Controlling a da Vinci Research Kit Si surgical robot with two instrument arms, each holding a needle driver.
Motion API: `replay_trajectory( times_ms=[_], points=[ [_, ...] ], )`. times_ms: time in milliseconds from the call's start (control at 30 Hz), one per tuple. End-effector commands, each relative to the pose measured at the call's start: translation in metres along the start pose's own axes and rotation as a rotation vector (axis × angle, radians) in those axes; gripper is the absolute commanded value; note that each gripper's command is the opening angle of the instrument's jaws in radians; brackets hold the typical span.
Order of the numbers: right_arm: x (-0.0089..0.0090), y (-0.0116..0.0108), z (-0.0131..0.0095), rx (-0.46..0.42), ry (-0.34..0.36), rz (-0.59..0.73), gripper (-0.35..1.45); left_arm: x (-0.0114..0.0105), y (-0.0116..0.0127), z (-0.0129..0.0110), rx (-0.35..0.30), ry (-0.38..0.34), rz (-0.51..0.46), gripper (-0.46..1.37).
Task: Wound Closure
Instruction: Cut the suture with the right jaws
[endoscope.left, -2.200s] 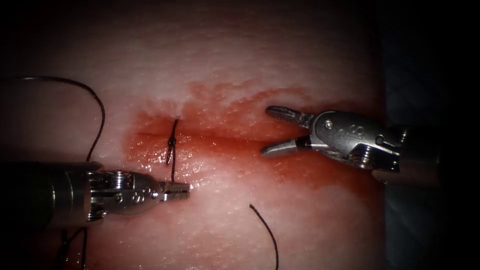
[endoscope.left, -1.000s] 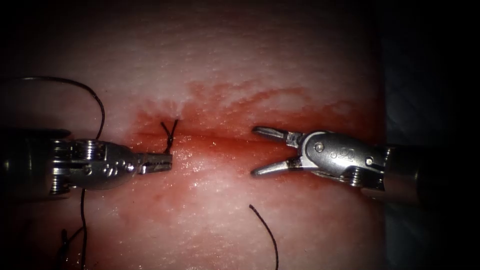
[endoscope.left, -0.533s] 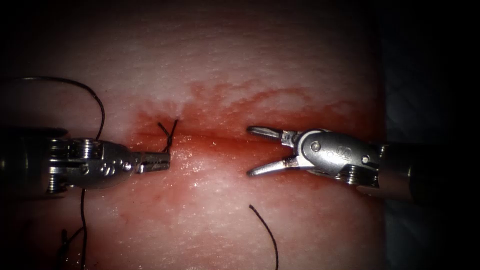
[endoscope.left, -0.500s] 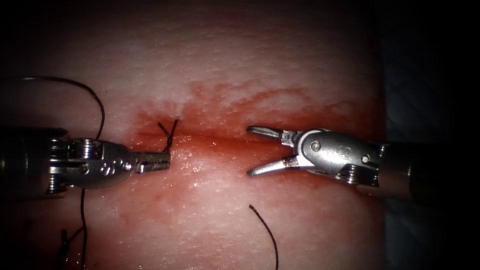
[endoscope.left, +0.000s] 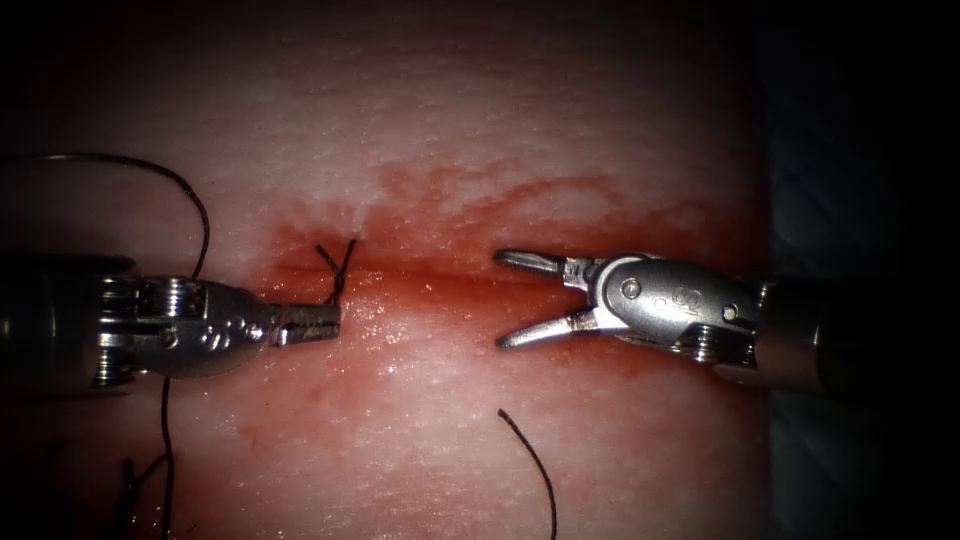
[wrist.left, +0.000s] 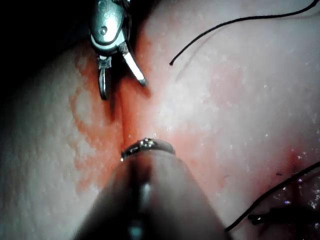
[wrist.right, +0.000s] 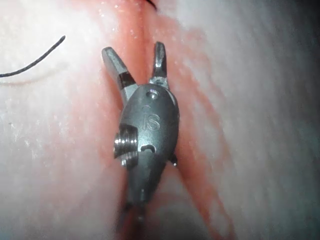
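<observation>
Two tools pause beside one tied stitch

Two needle drivers face each other along the cut. The left tool (endoscope.left: 310, 324) lies with its jaws closed flat, just below the knot; whether a strand is pinched between them cannot be told, though the tip sits touching or nearly touching the stitch. The right tool (endoscope.left: 512, 300) has its jaws spread wide, gripping nothing, one jaw above the line of the cut and one below it; the right wrist view shows the same spread jaws (wrist.right: 137, 57) straddling the red seam.

Moving outward — the stitch (endoscope.left: 338, 268) crosses the cut (endoscope.left: 430, 275) near its left end, with two short dark tails standing up from it. To the right of the stitch the cut runs on with no other stitch across it. A loose cut end of thread (endoscope.left: 535, 465) lies curved on the tissue (endoscope.left: 480, 120) below the cut, clear of both tools. A longer thread (endoscope.left: 195, 215) arcs over the left tool's shaft and trails down past it. Red fluid (endoscope.left: 450, 200) stains the surface around the cut.

No needle can be made out. As a judgement: one stitch is tied and trimmed, and most of the cut remains to be closed.
</observation>
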Motion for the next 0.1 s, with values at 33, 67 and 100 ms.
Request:
replay_trajectory(
  times_ms=[33, 67, 100],
  points=[
    [0.0001, 0.0000, 0.0000, 0.001, 0.000, 0.000, 1.05, 0.0000, 0.0000, 0.0000, -0.002, -0.001, 0.002, -0.35],
    [0.0001, -0.0001, 0.0000, 0.001, 0.000, 0.000, 1.05, 0.0000, 0.0000, 0.0000, -0.002, -0.001, 0.002, -0.35],
    [0.0001, -0.0001, 0.0000, 0.001, 0.000, 0.000, 1.05, 0.0000, 0.0000, 0.0000, -0.002, -0.001, 0.002, -0.35]
  ],
)
